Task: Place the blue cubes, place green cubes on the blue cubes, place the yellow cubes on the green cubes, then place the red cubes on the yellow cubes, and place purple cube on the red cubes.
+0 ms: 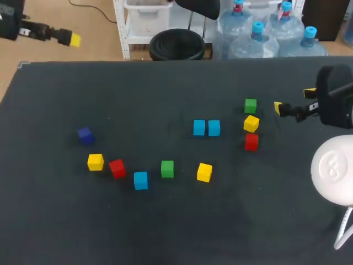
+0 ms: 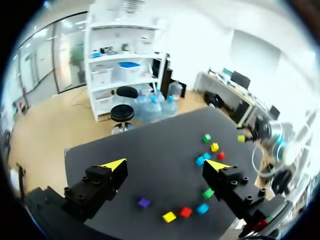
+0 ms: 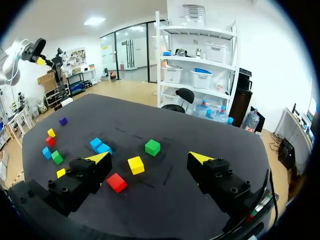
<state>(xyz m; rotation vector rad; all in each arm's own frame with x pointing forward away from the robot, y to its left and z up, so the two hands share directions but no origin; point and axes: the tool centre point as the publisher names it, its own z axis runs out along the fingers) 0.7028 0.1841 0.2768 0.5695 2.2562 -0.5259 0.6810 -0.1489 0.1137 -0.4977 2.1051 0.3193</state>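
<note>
Right tool (image 1: 294, 100) hangs open, aimed toward nearest green cube (image 1: 250, 105).

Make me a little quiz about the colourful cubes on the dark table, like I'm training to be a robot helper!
1. How many blue cubes lie on the table?
2. True or false: some cubes are already stacked on top of each other.
3. Which colour has only one cube? A) red B) purple C) green

Key: 1. Three. 2. False, every cube sits directly on the table. 3. B, the purple cube.
</note>
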